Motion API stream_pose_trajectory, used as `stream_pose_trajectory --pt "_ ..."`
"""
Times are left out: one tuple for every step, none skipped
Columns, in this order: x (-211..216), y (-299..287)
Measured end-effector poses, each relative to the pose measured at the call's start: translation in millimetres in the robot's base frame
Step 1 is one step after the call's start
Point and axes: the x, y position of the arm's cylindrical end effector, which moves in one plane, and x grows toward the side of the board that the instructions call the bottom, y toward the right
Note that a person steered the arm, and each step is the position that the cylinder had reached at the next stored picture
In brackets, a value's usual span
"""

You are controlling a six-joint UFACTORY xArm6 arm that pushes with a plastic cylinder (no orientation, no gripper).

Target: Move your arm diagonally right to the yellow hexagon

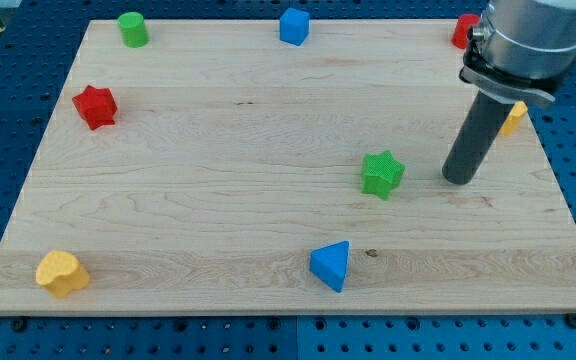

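Trouble is most likely to come from how close everything sits at the view's right edge. The yellow block, which I take to be the hexagon, pokes out from behind the arm's grey housing near the right rim of the wooden surface, so only a sliver of it shows and its shape cannot be confirmed. A move that overshoots could shove it off the board, since it lies so close to the edge. A red block at the view's top right is also half hidden by the arm and could be clipped by a path that drifts upward.

The rod serving as the tool comes down nearly upright, leaning slightly, and my tip rests on the wood just to the right of the green star, apart from it. The yellow block lies up and to the right of the tip, fairly near. The tool has nothing to spread or pinch; it is a plain rod, touching no block.

Elsewhere sit a green cylinder, a blue block, a red star, a yellow heart and a blue triangle, all well clear.
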Motion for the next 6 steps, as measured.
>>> stream_pose_trajectory --pt "-20.1 0.0" --pt "-48.3 0.0" --pt "-72.1 0.0" --pt "-95.9 4.9" --pt "-112.8 31.7" --pt "-119.3 75.3"
